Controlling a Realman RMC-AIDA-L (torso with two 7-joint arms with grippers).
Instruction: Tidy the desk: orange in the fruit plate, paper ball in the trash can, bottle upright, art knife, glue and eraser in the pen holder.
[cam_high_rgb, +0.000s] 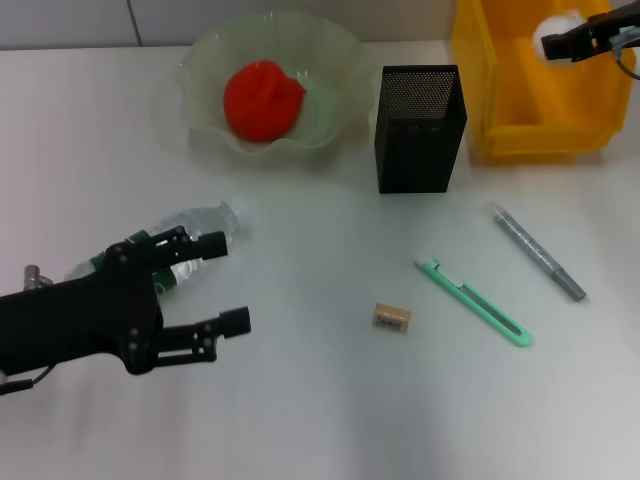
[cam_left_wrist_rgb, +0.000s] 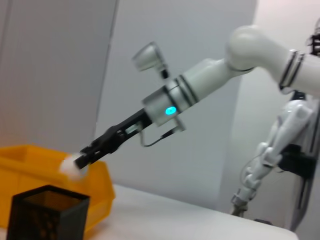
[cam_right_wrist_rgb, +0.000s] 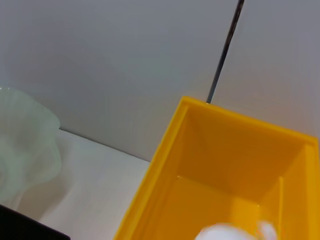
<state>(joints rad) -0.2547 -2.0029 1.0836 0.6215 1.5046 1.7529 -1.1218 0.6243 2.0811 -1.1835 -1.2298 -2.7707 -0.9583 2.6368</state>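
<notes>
Right gripper (cam_high_rgb: 550, 42) is letting go of the paper ball (cam_high_rgb: 556, 32) over the trash can (cam_high_rgb: 478, 90); it's something light, soft and crushable

orange (cam_high_rgb: 263, 99): 1 | fruit plate (cam_high_rgb: 200, 62): 1 | paper ball (cam_high_rgb: 557, 35): 1 | trash can (cam_high_rgb: 480, 90): 1 | bottle (cam_high_rgb: 195, 232): 1 | pen holder (cam_high_rgb: 420, 130): 1 | art knife (cam_high_rgb: 472, 301): 1 | glue (cam_high_rgb: 537, 252): 1 | eraser (cam_high_rgb: 391, 318): 1 | grippers: 2 — left gripper (cam_high_rgb: 231, 282), right gripper (cam_high_rgb: 553, 45)
</notes>
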